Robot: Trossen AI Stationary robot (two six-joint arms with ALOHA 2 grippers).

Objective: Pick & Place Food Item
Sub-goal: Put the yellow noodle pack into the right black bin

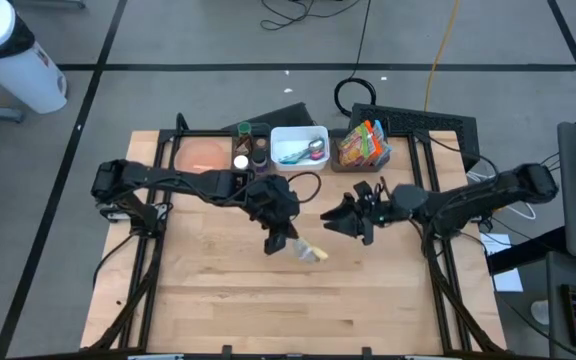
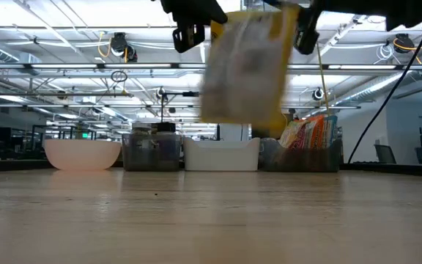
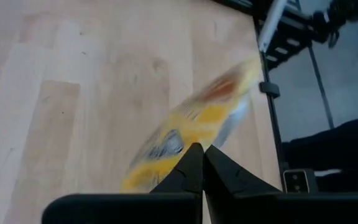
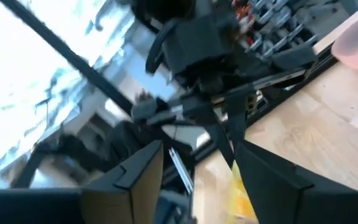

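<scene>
- high view shows the left claw (image 1: pixel 280 238) near the middle of the table (image 1: pixel 218 300), its fingers pinched on a yellow snack packet (image 1: pixel 311 253).
- left wrist view: the two dark fingers (image 3: pixel 191 171) meet tip to tip on the packet's edge — the packet hangs blurred above the wood.
- low view: the packet is clear of the table surface, hanging in the air.
- right claw (image 1: pixel 353 217) sits just beside the packet, fingers spread, holding nothing.
- along the far edge stand a pink bowl (image 1: pixel 203 154), a white bin (image 1: pixel 298 146) and a clear bin of snack packs (image 1: pixel 364 147).
</scene>
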